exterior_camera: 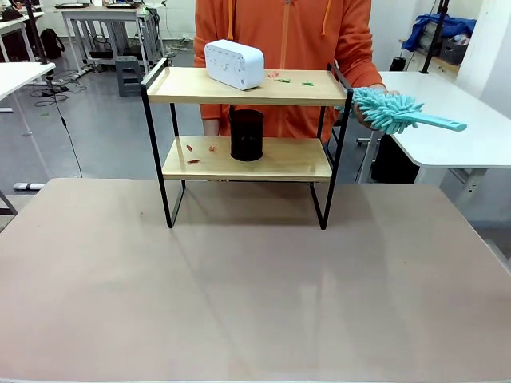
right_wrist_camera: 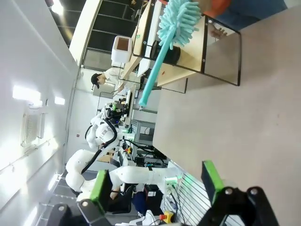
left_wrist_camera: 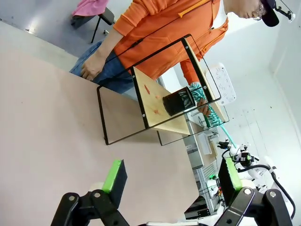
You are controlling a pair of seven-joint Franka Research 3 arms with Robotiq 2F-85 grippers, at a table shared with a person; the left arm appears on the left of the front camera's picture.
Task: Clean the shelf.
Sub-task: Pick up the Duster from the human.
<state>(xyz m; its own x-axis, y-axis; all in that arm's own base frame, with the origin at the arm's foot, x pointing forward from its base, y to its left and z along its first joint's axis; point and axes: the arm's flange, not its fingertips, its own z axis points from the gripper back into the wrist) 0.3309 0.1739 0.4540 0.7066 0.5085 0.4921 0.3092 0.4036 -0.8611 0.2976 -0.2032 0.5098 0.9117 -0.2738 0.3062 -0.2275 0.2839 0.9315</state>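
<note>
Tabletop [exterior_camera: 255,303] nearest us; our jaws both wide, empty. Shelf [exterior_camera: 239,97] at far side, scraps [exterior_camera: 192,148] on both boards. Person [exterior_camera: 279,32] holds duster [exterior_camera: 395,112] beside it: we'd take handle end, keeping fluff free.

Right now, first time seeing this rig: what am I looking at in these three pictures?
Two robot arms share a table with a person. The front view looks across the table from the robot's side. The other two pictures come from a camera on each wrist. They show the left gripper and the right gripper, black with green pads, both open and holding nothing. On the table stands a two-tier shelf. Its top board carries a white plastic device and small scraps; the lower board has a black mesh cup. The person holds a teal duster beside the shelf.
</note>
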